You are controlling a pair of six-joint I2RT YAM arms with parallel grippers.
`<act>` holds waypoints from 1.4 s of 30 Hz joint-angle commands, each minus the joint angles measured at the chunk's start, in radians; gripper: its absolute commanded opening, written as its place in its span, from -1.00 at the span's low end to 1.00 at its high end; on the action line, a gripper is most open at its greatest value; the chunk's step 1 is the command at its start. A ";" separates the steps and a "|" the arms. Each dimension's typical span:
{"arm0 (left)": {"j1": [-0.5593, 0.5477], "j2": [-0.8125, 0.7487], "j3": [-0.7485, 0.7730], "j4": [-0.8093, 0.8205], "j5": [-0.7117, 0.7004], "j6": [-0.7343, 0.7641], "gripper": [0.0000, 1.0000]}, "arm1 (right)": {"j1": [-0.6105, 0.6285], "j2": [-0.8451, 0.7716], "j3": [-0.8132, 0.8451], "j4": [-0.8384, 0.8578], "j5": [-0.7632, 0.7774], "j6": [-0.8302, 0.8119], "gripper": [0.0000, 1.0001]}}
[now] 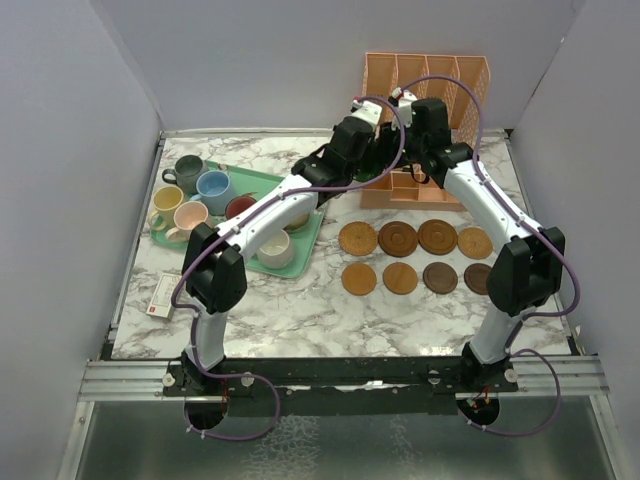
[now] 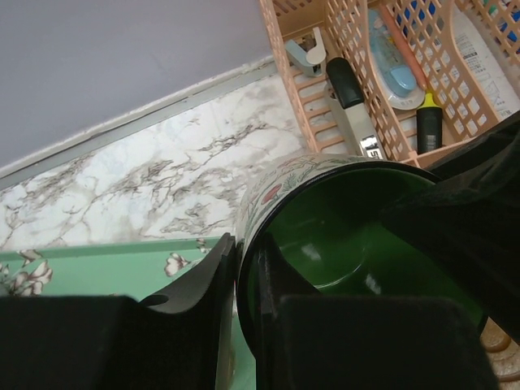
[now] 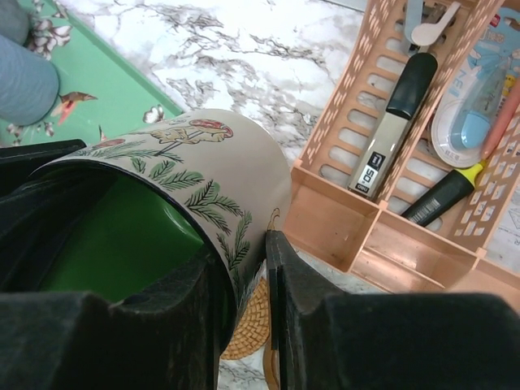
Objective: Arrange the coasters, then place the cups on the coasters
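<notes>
Both arms meet over the table's back middle on one green cup (image 1: 377,176). It is glazed green inside (image 2: 341,236), and its outside (image 3: 219,154) is cream with ferns and mushrooms. My left gripper (image 2: 248,268) is shut on its rim wall, one finger inside and one outside. My right gripper (image 3: 250,268) pinches the opposite wall the same way. Several coasters (image 1: 397,238) lie in two rows right of centre, and a woven one (image 3: 248,325) shows under the cup. Other cups stand on the tray: grey-teal (image 1: 188,172), blue (image 1: 214,186), yellow (image 1: 166,203), pink (image 1: 190,216), maroon (image 1: 240,207), cream (image 1: 276,248).
A peach slotted organizer (image 1: 425,80) with pens and a knife stands at the back right, close beside the held cup (image 3: 406,162). The mint-green flowered tray (image 1: 262,180) fills the left. A small card (image 1: 162,297) lies near the left front edge. Grey walls enclose the table.
</notes>
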State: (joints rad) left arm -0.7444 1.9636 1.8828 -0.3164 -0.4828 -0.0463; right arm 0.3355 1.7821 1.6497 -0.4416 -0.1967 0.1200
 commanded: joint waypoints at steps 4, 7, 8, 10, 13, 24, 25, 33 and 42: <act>-0.011 -0.145 -0.001 0.094 0.238 -0.013 -0.51 | -0.046 0.002 -0.005 0.020 0.069 -0.029 -0.98; -0.010 -0.157 -0.017 0.092 0.302 -0.016 -0.37 | -0.052 -0.009 -0.020 0.021 0.070 -0.037 -0.98; -0.008 -0.160 -0.022 0.092 0.326 -0.019 -0.32 | -0.053 -0.013 -0.026 0.022 0.073 -0.042 -0.98; -0.004 -0.169 -0.034 0.089 0.377 -0.022 -0.24 | -0.055 -0.025 -0.041 0.024 0.081 -0.051 -0.98; 0.004 -0.184 -0.057 0.085 0.442 -0.023 -0.16 | -0.072 -0.045 -0.064 0.021 0.087 -0.062 -0.98; 0.054 -0.260 -0.177 0.059 0.572 0.028 -0.08 | -0.171 -0.195 -0.159 -0.036 -0.001 -0.117 -0.98; 0.058 -0.261 -0.185 0.056 0.579 0.039 -0.06 | -0.185 -0.213 -0.166 -0.046 -0.013 -0.121 -0.98; 0.086 -0.312 -0.220 -0.010 0.600 0.174 0.24 | -0.347 -0.346 -0.224 -0.168 -0.014 -0.188 -0.98; 0.089 -0.315 -0.255 -0.051 0.592 0.246 0.48 | -0.519 -0.412 -0.274 -0.298 0.014 -0.308 -0.98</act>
State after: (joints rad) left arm -0.6594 1.6703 1.6470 -0.3271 0.0868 0.1497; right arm -0.1234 1.4105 1.3697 -0.7238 -0.1646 -0.1287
